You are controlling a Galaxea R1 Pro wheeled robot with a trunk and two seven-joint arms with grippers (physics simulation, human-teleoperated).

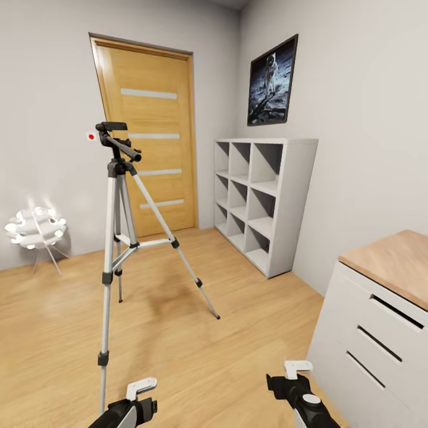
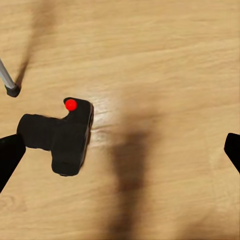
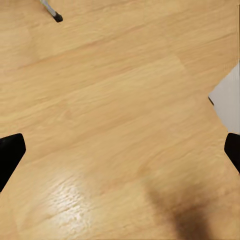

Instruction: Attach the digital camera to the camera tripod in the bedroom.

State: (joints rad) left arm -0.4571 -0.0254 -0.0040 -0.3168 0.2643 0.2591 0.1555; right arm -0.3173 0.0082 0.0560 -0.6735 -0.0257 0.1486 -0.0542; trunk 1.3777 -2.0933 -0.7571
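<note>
I see the camera tripod (image 1: 119, 238) standing upright on the light wood floor (image 1: 178, 351), in front of the wooden door (image 1: 148, 137). A white cube shelf (image 1: 267, 202) stands against the right wall under an astronaut poster (image 1: 273, 81). Both of my arms show at the bottom edge.

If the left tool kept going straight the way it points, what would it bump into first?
Probably the wood floor. The left tool points down at it, open; the digital camera lies toward one fingertip, so that finger might catch it, though depth is unclear.
</note>
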